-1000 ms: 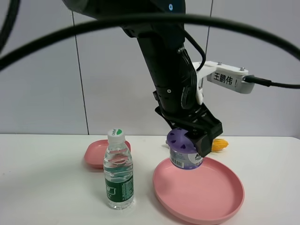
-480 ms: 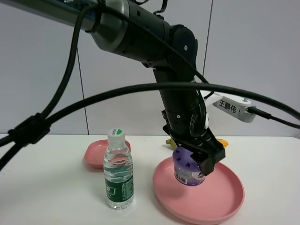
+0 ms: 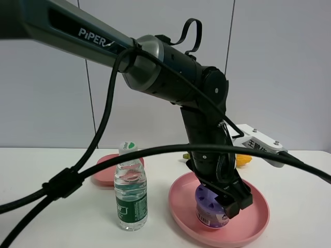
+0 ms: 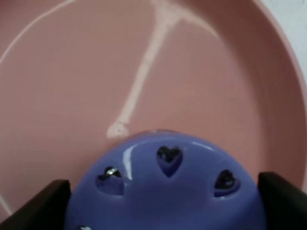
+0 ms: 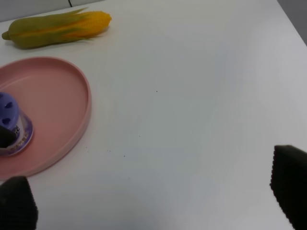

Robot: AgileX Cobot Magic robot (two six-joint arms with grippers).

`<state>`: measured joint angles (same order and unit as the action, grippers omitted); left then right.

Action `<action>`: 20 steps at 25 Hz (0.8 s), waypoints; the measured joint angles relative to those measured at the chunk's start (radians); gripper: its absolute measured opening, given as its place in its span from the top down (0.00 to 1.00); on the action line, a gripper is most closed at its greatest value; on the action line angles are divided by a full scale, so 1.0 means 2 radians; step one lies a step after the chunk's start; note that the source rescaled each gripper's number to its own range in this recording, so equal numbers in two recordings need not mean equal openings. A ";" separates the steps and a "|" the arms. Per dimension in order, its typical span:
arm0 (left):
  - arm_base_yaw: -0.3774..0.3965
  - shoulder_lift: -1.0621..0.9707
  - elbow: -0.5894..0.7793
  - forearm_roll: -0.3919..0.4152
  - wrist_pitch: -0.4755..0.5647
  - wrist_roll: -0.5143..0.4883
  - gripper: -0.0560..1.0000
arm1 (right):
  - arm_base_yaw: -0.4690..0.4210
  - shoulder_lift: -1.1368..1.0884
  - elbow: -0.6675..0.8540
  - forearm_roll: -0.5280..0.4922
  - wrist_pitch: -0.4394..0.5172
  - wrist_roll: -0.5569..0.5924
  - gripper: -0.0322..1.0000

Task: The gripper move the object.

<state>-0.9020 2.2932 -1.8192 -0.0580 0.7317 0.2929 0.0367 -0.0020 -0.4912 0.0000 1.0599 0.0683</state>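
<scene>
Water bottle (image 3: 130,191) with a green label stands lower left of centre on the white counter (image 3: 46,206), with a small pink dish (image 3: 103,171) behind it. Lower right of centre, a large pink plate (image 3: 253,225) carries the object (image 3: 208,212), a squat purple-lidded can gripped on both sides by my left claw (image 3: 221,202). Its base seems to rest on the plate. Further right, yellow corn (image 3: 244,159) peeks out. My right claw (image 5: 152,184) hangs wide, holding nothing. Risk: opening unevenly, or rising while one side drags, could tip the can or shove the plate. My fingers (image 3: 236,200) hide much of the label, and base contact is hard to confirm.
</scene>
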 joint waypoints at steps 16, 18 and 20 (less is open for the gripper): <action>0.000 0.001 -0.001 0.000 -0.037 0.000 0.10 | 0.000 0.000 0.000 0.000 0.000 0.000 0.00; 0.000 0.001 -0.001 0.000 -0.037 0.000 0.04 | 0.000 0.000 0.000 0.000 0.000 0.000 0.00; 0.000 0.001 -0.001 0.000 -0.035 0.000 0.03 | 0.000 0.000 0.000 0.000 0.000 0.000 0.00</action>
<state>-0.9020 2.2945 -1.8206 -0.0580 0.6607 0.2922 0.0367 -0.0020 -0.4912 0.0000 1.0599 0.0683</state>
